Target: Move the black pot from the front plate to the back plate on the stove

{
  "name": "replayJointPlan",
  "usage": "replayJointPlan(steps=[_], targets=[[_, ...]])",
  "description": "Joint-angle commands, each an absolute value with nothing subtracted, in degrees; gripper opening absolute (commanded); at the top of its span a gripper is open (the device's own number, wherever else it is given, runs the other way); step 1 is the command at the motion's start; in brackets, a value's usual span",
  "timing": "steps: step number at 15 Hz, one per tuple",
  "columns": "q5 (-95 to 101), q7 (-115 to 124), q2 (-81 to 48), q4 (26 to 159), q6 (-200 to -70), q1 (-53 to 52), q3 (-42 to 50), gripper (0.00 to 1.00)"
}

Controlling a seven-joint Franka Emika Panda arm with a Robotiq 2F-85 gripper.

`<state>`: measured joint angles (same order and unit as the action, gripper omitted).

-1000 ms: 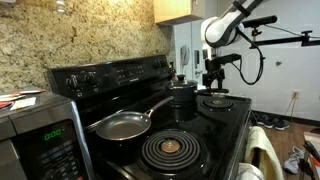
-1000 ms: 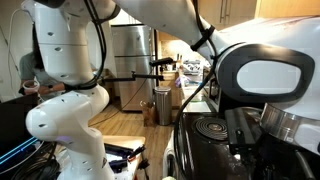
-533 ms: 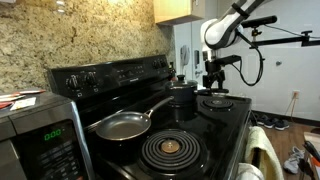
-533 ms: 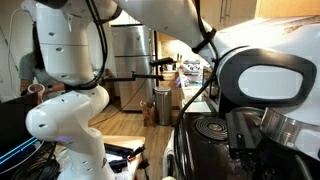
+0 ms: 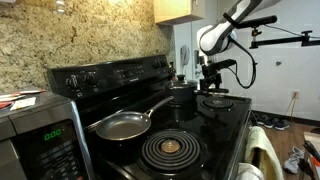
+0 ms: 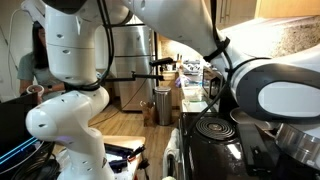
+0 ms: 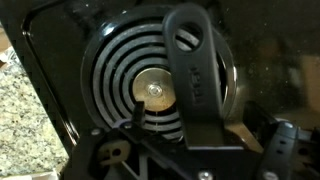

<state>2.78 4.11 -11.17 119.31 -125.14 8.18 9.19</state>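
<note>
The black pot [image 5: 182, 96], lid on, sits on a burner of the stove [image 5: 222, 128] just in front of the knob panel. Its long handle [image 7: 195, 60], with an oval hole at the tip, reaches out over the neighbouring coil burner [image 7: 115, 70]. My gripper [image 5: 209, 84] hangs over that handle, beside the pot. In the wrist view my gripper [image 7: 207, 124] is open with one finger on each side of the handle, and gaps show between them. The pot body is out of the wrist view.
A grey frying pan [image 5: 122, 125] sits on the burner next to the pot, its handle pointing towards the pot. A bare coil burner [image 5: 170, 150] is at the near corner. A silver microwave [image 5: 40, 135] stands beside the stove. The granite wall [image 5: 90, 40] rises behind.
The arm has shifted a little towards the pot, and the gripper now sits slightly closer to it over the handle. The pot and pan have not moved.
</note>
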Motion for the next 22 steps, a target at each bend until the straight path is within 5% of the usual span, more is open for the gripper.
replayJointPlan(steps=[1,7,8,15,16,18,22], targets=[[2.63,3.15,-14.72,114.14,-125.02,8.75,9.29,1.00],[1.28,2.66,-19.63,109.01,-124.04,9.03,8.93,1.00],[1.32,2.67,-20.28,108.46,-123.74,9.04,8.92,0.75],[2.17,3.64,-22.11,106.17,-123.33,8.79,9.17,0.34],[2.20,3.35,-22.11,106.13,-123.34,8.84,9.14,0.76],[2.16,3.62,-22.07,106.40,-123.75,8.85,9.20,0.73],[2.21,3.37,-21.89,106.68,-123.85,8.92,9.30,0.96]])
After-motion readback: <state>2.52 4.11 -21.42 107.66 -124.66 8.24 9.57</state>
